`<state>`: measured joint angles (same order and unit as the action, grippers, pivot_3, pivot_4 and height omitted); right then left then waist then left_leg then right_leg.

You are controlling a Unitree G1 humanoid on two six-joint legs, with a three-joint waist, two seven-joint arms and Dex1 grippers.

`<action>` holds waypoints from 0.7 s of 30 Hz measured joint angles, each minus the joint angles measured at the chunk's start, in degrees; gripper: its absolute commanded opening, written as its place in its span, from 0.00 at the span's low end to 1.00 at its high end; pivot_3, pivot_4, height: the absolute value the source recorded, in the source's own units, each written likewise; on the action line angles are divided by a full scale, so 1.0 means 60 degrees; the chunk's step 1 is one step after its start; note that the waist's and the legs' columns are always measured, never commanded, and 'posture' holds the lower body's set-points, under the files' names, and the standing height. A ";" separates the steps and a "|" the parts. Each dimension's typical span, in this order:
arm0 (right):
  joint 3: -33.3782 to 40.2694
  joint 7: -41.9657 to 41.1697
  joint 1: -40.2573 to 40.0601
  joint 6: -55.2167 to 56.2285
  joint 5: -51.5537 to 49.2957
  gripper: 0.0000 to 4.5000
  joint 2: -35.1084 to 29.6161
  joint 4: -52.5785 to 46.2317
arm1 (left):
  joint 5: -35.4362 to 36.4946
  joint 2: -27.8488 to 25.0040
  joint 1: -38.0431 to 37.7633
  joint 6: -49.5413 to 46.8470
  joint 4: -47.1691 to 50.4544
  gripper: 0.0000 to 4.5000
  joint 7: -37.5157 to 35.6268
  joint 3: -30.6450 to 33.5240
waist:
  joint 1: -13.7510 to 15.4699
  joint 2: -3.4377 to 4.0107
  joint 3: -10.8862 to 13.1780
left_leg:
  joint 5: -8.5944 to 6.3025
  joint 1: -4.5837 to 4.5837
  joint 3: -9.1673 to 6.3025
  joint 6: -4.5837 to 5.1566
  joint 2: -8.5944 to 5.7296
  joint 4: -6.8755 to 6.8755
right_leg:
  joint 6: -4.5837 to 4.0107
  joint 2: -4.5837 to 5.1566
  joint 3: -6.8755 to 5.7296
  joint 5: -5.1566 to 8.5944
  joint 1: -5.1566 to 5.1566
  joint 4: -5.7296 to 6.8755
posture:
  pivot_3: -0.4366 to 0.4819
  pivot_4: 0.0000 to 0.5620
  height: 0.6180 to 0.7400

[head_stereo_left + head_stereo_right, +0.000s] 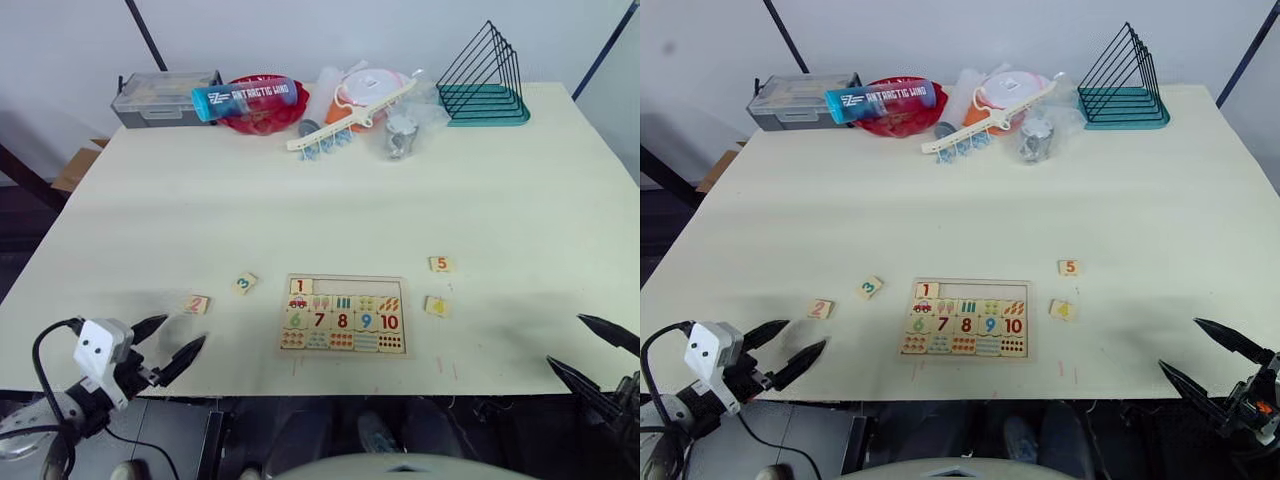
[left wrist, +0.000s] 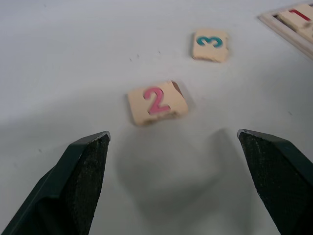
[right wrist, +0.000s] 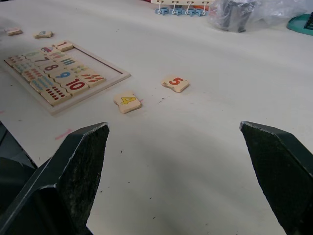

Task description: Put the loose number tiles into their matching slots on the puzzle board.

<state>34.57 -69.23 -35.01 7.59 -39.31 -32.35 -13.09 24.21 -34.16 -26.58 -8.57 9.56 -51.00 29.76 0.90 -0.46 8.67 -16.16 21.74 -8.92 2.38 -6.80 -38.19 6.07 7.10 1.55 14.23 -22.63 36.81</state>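
The puzzle board [image 1: 343, 316] lies near the table's front edge, with the 1 tile [image 1: 301, 286] seated in the leftmost slot and the rest of the top row bare. Left of the board lie tile 2 [image 1: 197, 304] and tile 3 [image 1: 245, 283]. To its right are tile 5 [image 1: 440, 264] and tile 4 [image 1: 436, 306]. My left gripper [image 1: 167, 343] hangs open at the front left edge, just short of tile 2 [image 2: 157, 103]. At the front right corner my right gripper [image 1: 592, 352] is open, with tile 4 [image 3: 127, 102] and tile 5 [image 3: 175, 83] ahead of it.
Along the far edge stand a grey box [image 1: 162, 97], a red bowl with a blue bottle [image 1: 245, 98], a bagged clutter pile [image 1: 375, 100] and a teal wire rack [image 1: 485, 80]. The wide middle of the table [image 1: 330, 200] is bare.
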 measured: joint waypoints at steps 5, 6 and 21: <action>-0.0003 -0.0032 -0.0060 -0.0116 -0.0060 1.00 0.0028 -0.0126 | -0.0011 -0.0109 0.0234 0.0033 -0.0151 0.99 -0.0019 -0.0008 | 0.0000 0.0002 0.0001 | 0.0000 0.0000 -0.0002 0.0000 0.0001 0.0002 | -0.0003 0.0000 -0.0002 0.0001 -0.0001 0.0000 | 0.48 0.27 1.00; -0.0015 -0.0059 -0.0089 -0.0133 -0.0057 1.00 0.0028 -0.0133 | -0.0012 -0.0143 0.0295 0.0033 -0.0210 0.99 -0.0018 -0.0014 | 0.0001 0.0001 0.0000 | 0.0000 0.0000 -0.0003 0.0000 0.0000 0.0002 | -0.0003 0.0000 -0.0003 0.0001 -0.0001 0.0000 | 0.48 0.27 1.00; -0.0382 0.0123 0.0085 -0.0168 0.0203 1.00 0.0109 -0.0248 | -0.0086 -0.0201 0.0628 0.0206 -0.0677 0.99 -0.0091 -0.0173 | 0.0004 0.0001 0.0001 | -0.0001 0.0000 -0.0010 -0.0003 0.0004 0.0004 | -0.0004 -0.0004 -0.0009 0.0002 -0.0001 0.0000 | 0.48 0.27 1.00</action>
<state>32.27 -68.50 -34.50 6.58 -38.09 -31.69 -14.58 23.70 -35.36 -22.81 -7.34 5.50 -51.55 28.72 0.92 -0.46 8.68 -16.17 21.74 -8.98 2.36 -6.78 -38.16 6.05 7.08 1.50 14.24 -22.64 36.81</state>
